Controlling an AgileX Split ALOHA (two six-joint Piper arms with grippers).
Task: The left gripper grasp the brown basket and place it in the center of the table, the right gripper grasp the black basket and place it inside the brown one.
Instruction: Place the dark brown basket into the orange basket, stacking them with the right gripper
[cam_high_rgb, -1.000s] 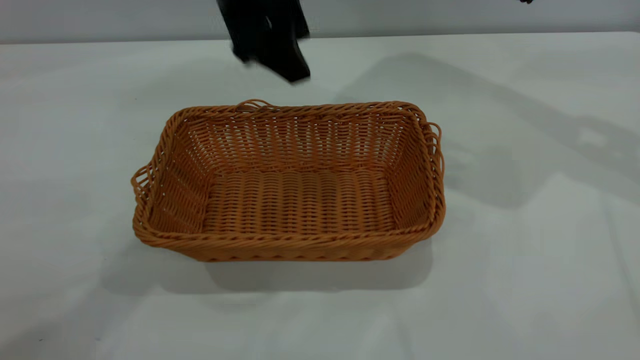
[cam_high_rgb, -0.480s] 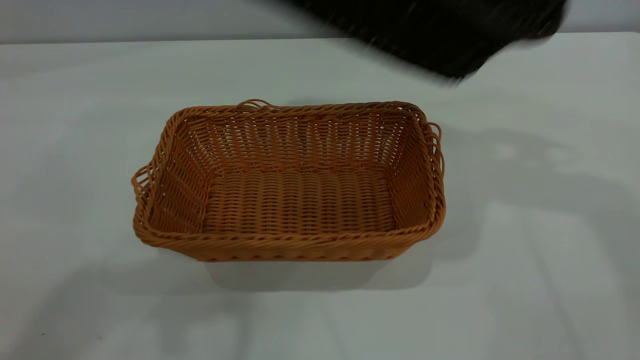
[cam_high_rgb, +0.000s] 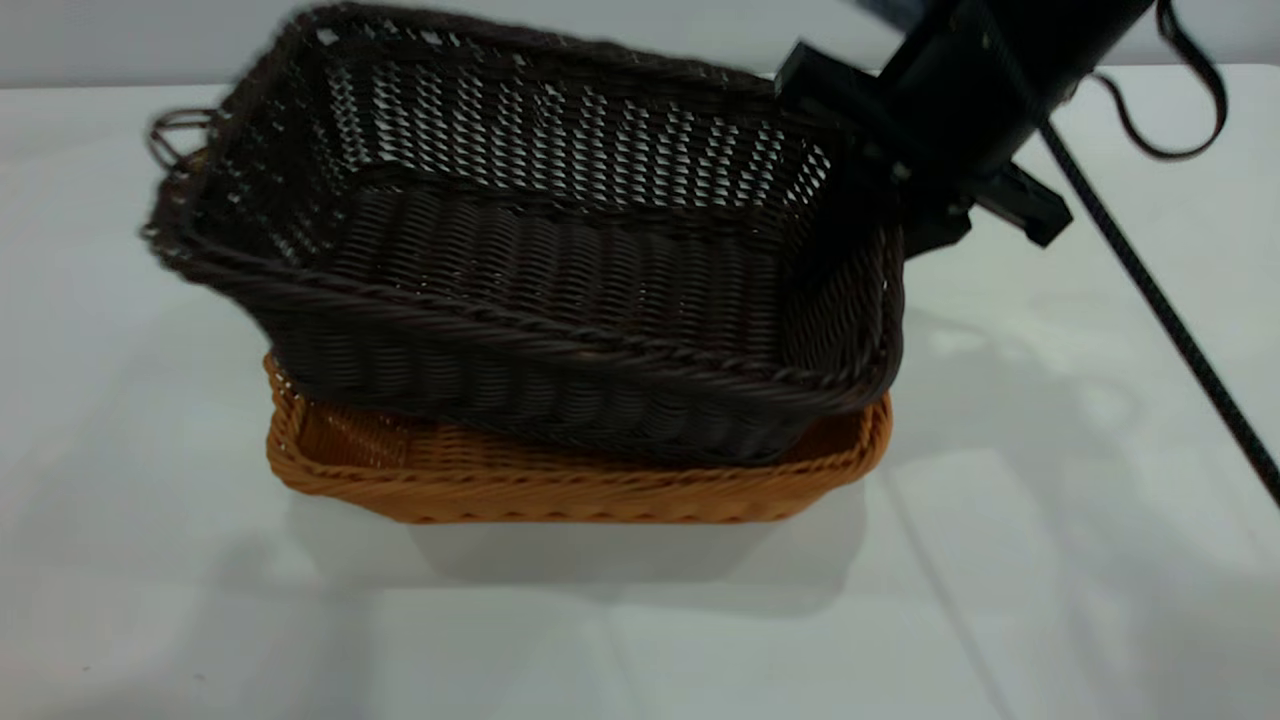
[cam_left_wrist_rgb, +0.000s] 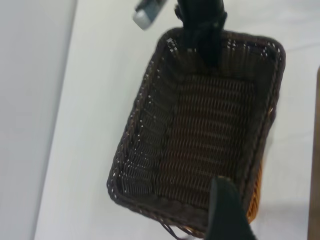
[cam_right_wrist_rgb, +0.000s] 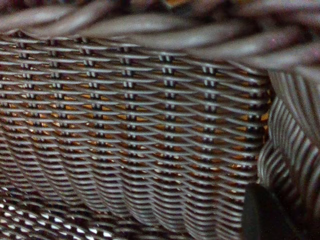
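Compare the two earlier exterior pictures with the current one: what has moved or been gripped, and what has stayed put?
The black basket has come in from the right, carried at its right end by the right gripper, and now hangs tilted over the brown basket. The left gripper has left the exterior view. The brown basket has not moved on the table.

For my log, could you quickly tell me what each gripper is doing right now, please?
Left gripper: holds nothing; open or closed cannot be told.
Right gripper: closed on the black basket, holding it tilted over the brown basket.
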